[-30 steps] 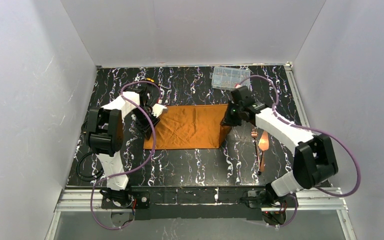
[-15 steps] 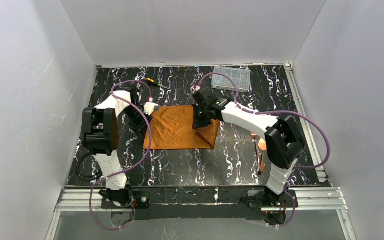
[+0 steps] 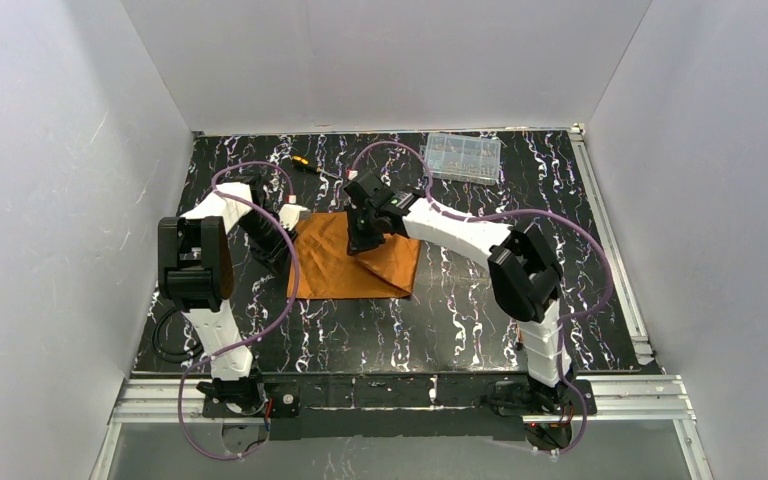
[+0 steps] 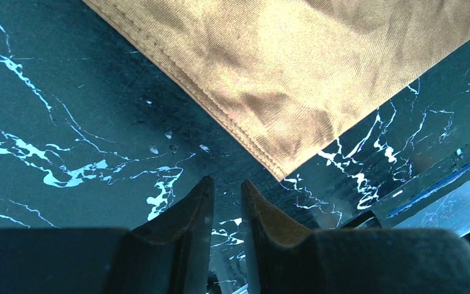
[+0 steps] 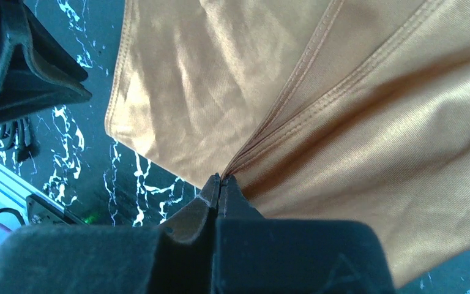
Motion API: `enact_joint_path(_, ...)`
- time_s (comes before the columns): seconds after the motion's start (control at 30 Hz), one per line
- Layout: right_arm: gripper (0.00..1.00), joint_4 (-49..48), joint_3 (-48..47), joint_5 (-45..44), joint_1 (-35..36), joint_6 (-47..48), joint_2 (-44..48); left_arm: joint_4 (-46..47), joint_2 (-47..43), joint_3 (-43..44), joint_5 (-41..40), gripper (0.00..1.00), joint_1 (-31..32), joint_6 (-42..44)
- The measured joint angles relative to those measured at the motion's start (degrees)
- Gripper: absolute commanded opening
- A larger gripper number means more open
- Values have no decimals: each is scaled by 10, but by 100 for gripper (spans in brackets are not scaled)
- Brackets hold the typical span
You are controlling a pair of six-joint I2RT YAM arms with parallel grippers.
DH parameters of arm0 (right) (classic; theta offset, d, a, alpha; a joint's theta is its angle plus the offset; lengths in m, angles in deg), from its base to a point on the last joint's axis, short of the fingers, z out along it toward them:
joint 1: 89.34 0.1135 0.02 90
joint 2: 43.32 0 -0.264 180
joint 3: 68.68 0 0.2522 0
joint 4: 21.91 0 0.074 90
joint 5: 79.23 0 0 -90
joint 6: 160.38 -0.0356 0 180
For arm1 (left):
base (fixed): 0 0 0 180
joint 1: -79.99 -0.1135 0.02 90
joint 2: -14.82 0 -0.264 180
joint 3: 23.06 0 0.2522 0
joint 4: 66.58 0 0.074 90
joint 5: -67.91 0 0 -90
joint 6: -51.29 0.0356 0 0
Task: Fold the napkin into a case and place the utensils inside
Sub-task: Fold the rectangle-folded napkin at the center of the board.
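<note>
The right gripper (image 5: 220, 182) clenched a hemmed edge of the napkin (image 3: 332, 272) above its middle, while the left gripper (image 4: 224, 187), slightly parted and empty, hovered just beside its near-left corner.

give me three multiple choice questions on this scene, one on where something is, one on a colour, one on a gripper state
1. Where is the clear compartment box?
A near left corner
B near edge, centre
C far side, right of centre

2. What colour is the napkin?
A rust-orange
B blue
C white

3. The right gripper is:
A wide open
B shut on the napkin's hem
C out of view

Answers:
1 C, the top view shows it at the far edge, right of centre.
2 A, every view shows orange cloth.
3 B, the right wrist view shows its jaws closed on the stitched edge.
</note>
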Motion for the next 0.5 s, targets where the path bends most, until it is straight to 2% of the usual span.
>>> enact_joint_path(0.3,1,2,-81,26,12,-2,-77,0,-2,-9,10,21,0,0)
enact_joint_path(0.5,1,-3,-111,45,24,-3,-94,0,-2,-9,14,21,0,0)
